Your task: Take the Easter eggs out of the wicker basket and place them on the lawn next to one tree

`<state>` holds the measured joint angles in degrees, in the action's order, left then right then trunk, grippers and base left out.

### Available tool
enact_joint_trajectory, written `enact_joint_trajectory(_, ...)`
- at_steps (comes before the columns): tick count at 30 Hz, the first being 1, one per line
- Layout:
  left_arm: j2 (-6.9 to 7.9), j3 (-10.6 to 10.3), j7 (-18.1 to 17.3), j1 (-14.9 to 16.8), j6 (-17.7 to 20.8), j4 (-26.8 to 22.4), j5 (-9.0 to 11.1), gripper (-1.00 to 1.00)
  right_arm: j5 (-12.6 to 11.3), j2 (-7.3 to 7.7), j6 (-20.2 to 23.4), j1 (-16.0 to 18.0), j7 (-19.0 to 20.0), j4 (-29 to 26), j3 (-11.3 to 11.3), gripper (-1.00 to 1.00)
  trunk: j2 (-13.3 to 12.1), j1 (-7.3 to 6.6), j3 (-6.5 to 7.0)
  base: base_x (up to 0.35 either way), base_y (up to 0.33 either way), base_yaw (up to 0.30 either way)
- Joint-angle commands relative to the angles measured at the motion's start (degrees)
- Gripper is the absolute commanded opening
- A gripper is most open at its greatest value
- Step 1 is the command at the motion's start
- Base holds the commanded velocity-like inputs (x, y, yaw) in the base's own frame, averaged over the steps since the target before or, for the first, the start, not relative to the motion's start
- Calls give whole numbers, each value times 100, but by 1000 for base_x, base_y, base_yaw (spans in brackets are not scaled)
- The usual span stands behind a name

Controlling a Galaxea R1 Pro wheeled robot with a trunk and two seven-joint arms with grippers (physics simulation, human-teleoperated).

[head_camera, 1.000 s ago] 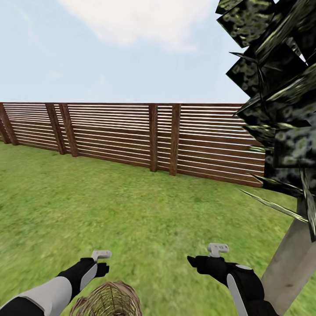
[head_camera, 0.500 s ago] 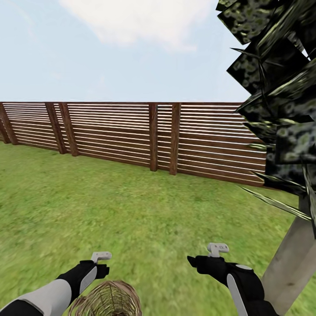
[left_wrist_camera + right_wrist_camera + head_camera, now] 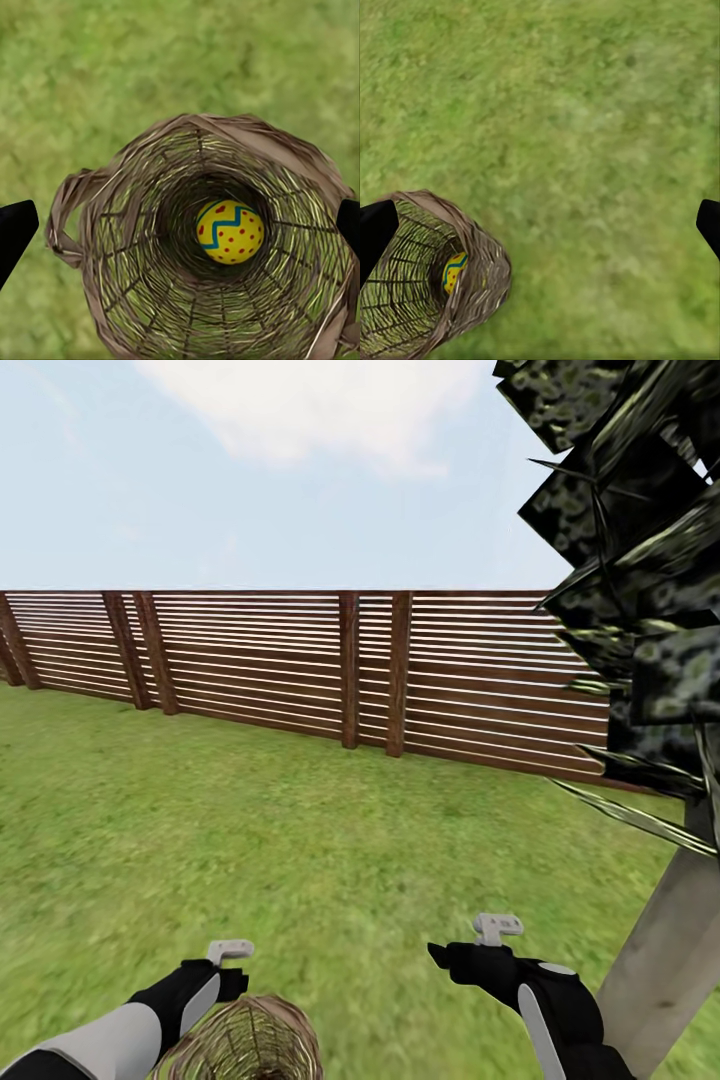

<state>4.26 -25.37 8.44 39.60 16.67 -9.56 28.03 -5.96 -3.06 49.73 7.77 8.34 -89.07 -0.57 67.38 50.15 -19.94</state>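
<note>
The deep round basket of open brown woven twigs (image 3: 202,247) stands on the mottled green lawn (image 3: 300,830), near the thick pale grey-brown tree trunk (image 3: 665,950). At its bottom lies a small glossy yellow egg with blue zigzags and red dots (image 3: 229,231); whether other eggs lie beneath it cannot be told.

The left gripper (image 3: 180,229) hangs directly above the basket mouth, jaws spread wide. The right gripper (image 3: 540,225) is also spread wide, over bare grass beside the basket.

Handling, as a judgement: the egg is light, rigid and slippery. Grip across its widest girth, lightly. The twig wall is stiff; descend centred to avoid snagging.
</note>
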Motion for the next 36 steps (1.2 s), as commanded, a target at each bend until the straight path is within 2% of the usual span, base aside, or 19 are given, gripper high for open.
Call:
enact_joint_trajectory(1, 5, -47, 35, -2, 31, -19, 59, 100, -37, -2, 28, 4, -8, -5, -8, 100, 46, 23, -25, 0, 0, 0)
enact_joint_trajectory(36, 5, -47, 28, -14, 114, -11, 85, 100, -37, -9, 28, 5, -8, -3, 9, 100, 1450, 791, -654, 0, 0, 0)
